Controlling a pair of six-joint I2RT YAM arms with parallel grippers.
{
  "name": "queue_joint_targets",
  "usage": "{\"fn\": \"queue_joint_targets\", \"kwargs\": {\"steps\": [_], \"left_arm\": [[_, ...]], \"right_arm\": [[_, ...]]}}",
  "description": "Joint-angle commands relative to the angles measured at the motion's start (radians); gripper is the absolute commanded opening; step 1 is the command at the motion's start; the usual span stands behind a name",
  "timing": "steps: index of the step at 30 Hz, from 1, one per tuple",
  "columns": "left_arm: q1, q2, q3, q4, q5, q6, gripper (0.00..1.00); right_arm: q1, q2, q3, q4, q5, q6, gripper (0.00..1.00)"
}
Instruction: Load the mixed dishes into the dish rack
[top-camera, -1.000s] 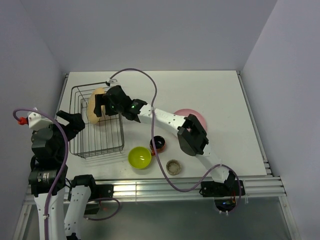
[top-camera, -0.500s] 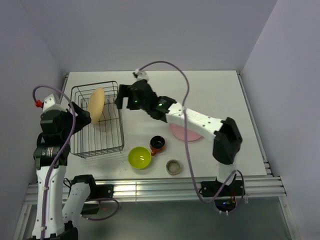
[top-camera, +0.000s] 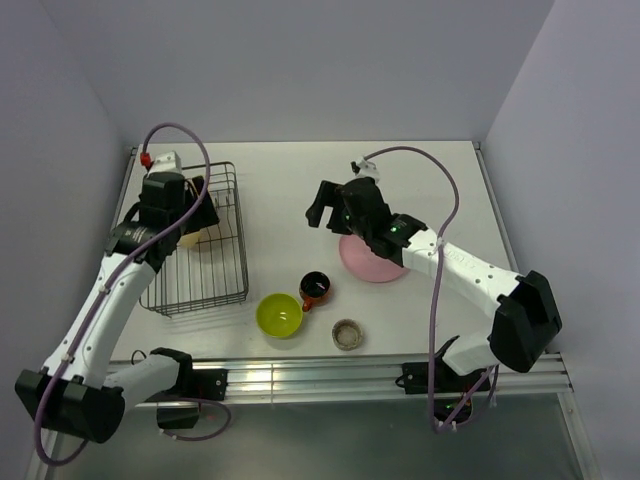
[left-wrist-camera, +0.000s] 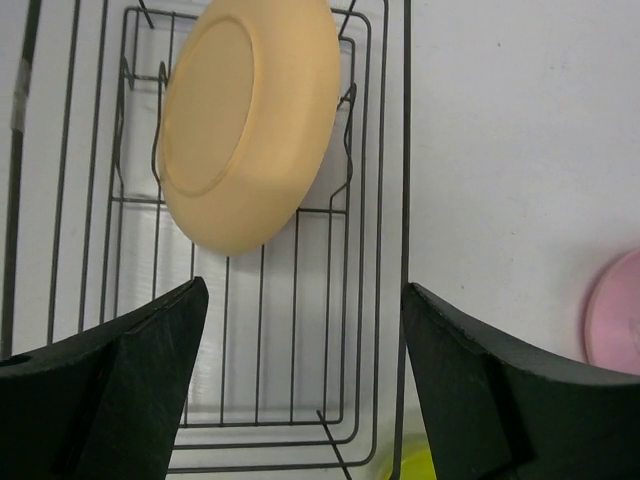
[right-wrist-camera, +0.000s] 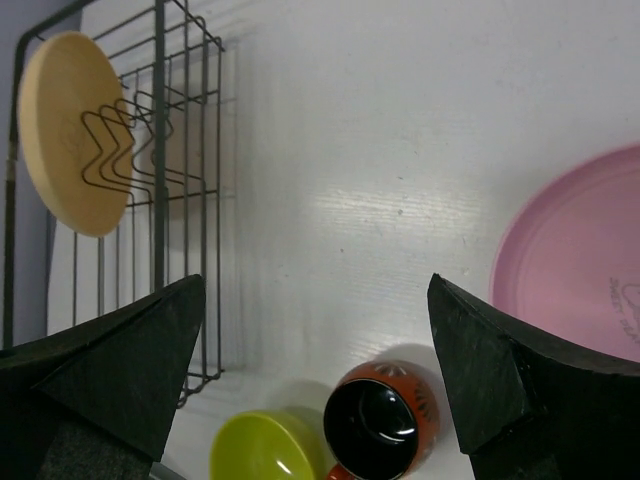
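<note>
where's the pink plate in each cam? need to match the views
Top external: pink plate lies right of centre on the table, partly under the right arm.
Left wrist: only a slice of it shows at the right edge, around mid-height.
Right wrist: on the right side, cut off by the picture edge.
Shared landmark: dish rack, left of the plate in all three pictures.

We found the yellow-orange round plate (left-wrist-camera: 250, 120) standing on edge in the black wire dish rack (top-camera: 200, 290) at the white bench's (top-camera: 280, 190) left. To the rack's right lay the pink round plate (top-camera: 365, 265). The red-orange mug (top-camera: 316, 287) was beside that plate's left, with the lime-green bowl (top-camera: 280, 314) and the grey-beige round cup (top-camera: 347, 333) nearer us.
</note>
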Motion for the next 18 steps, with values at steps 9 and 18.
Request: {"fn": "queue_joint_targets", "kwargs": {"steps": [9,18], "left_arm": [[-0.145,0.221,0.205,-0.021,-0.39,0.066,0.86],[-0.174,0.391,0.254,-0.021,-0.485,0.105,0.87]], "right_arm": [[-0.023,-0.13,-0.161,0.096,-0.033,-0.01,1.0],[-0.089,-0.216,-0.267,0.134,-0.079,-0.005,1.0]]}}
